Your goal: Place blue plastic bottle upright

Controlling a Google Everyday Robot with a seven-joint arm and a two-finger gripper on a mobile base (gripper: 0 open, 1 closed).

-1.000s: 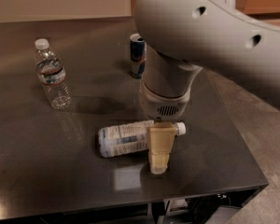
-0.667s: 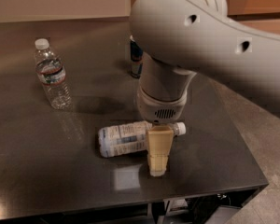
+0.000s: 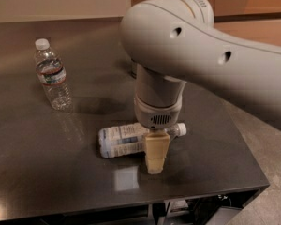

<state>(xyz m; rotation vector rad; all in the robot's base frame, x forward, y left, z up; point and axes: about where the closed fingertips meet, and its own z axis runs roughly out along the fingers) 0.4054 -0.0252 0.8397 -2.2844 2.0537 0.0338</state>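
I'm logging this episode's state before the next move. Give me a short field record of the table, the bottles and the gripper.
task object: blue plastic bottle, white cap, pale-blue label, lying on its side, cap pointing right
gripper: lowered at the bottle's neck end, astride it
other object: ribbed clear bottle with red-edged band, upright, far left
surface: dark table
task status: bottle not yet upright

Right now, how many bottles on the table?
2: the ribbed bottle upright at back left, the blue plastic bottle lying front centre, with the gripper down by its neck. The arm could hide others.
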